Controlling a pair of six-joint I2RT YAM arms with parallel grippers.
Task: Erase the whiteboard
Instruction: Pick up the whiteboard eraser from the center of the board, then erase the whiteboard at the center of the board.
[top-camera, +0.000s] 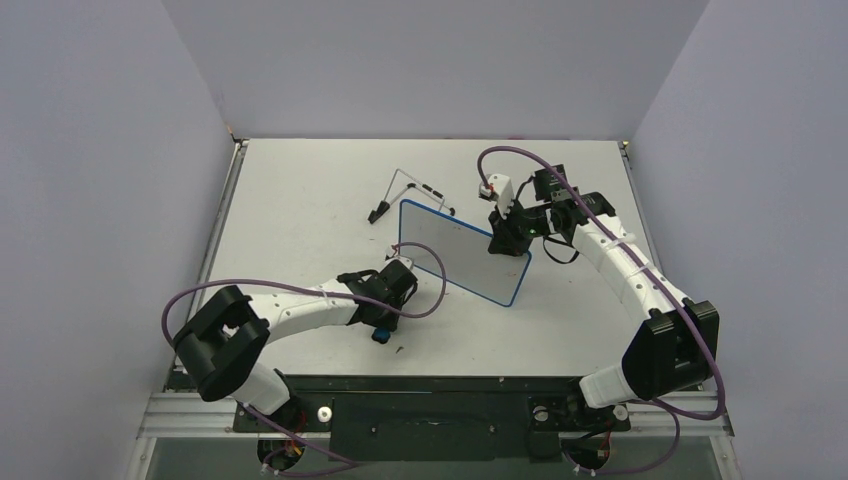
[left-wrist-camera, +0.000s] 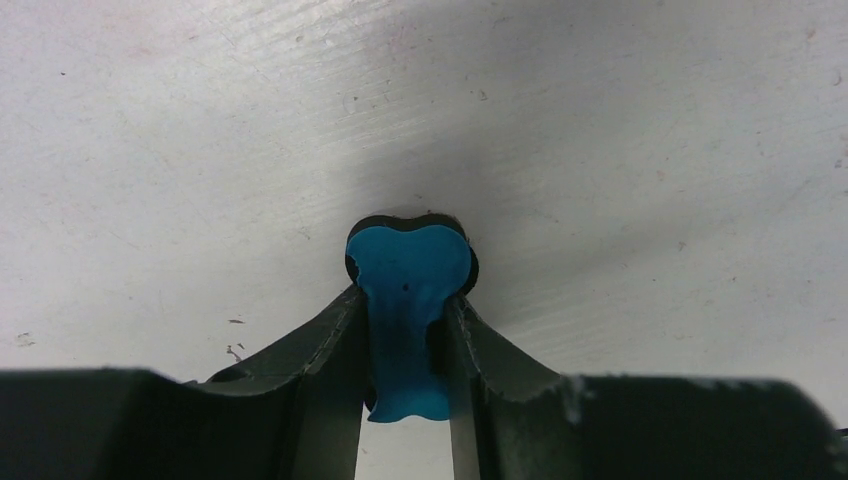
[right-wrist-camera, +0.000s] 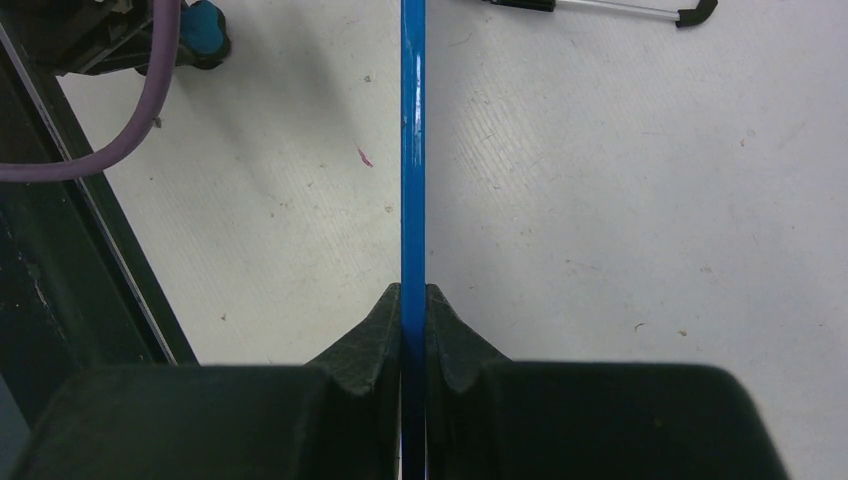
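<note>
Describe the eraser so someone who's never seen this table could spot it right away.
On the table, find the whiteboard held by the right gripper. Left of it, the left gripper pinches the eraser: a small blue-and-black block, unlike the board's thin blue rim.

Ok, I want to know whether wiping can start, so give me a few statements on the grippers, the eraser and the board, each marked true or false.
1. The right gripper is clamped on the whiteboard at its blue rim. True.
2. The left gripper is empty. False: its fingers pinch the blue eraser.
3. The eraser is pressed against the whiteboard's face. False: it is down near the front edge of the table, apart from the whiteboard.
4. Seen from above, the whiteboard's face shows no writing. True.
</note>
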